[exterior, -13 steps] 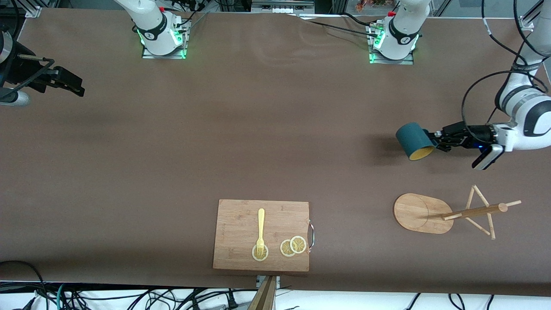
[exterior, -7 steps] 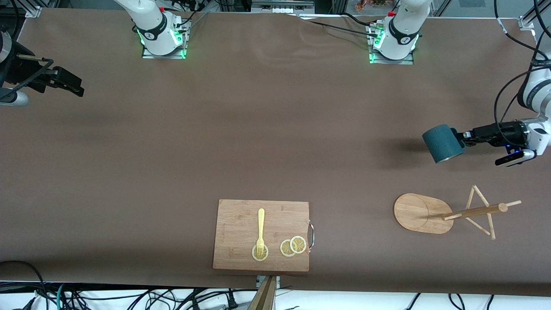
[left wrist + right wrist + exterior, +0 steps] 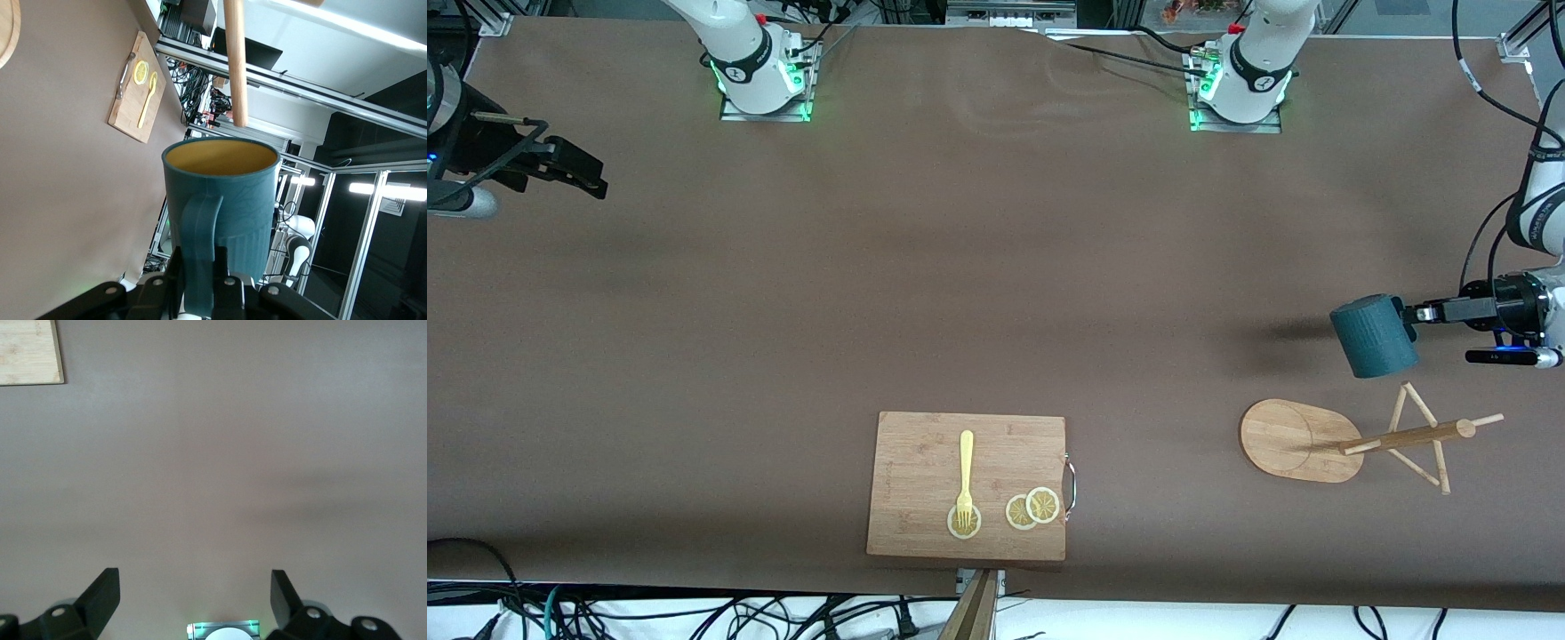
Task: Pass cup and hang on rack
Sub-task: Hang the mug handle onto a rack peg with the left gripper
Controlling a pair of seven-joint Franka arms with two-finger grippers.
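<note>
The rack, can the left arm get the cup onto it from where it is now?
Probably yes. The left gripper holds the cup by its handle in the air, close above the rack, with nothing between them; the pegs stand bare.

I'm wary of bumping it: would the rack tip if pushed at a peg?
Probably somewhat: the rack has a tall post on a modest flat base, so a push high up could rock it. Its thin pegs look light and may flex.

My cup [image 3: 1374,338] looks matt teal, faintly ribbed, with a smooth yellowish inside. Rack [image 3: 1303,440] and cutting board [image 3: 966,485] show pale bamboo grain on the matt brown table [image 3: 960,284].
</note>
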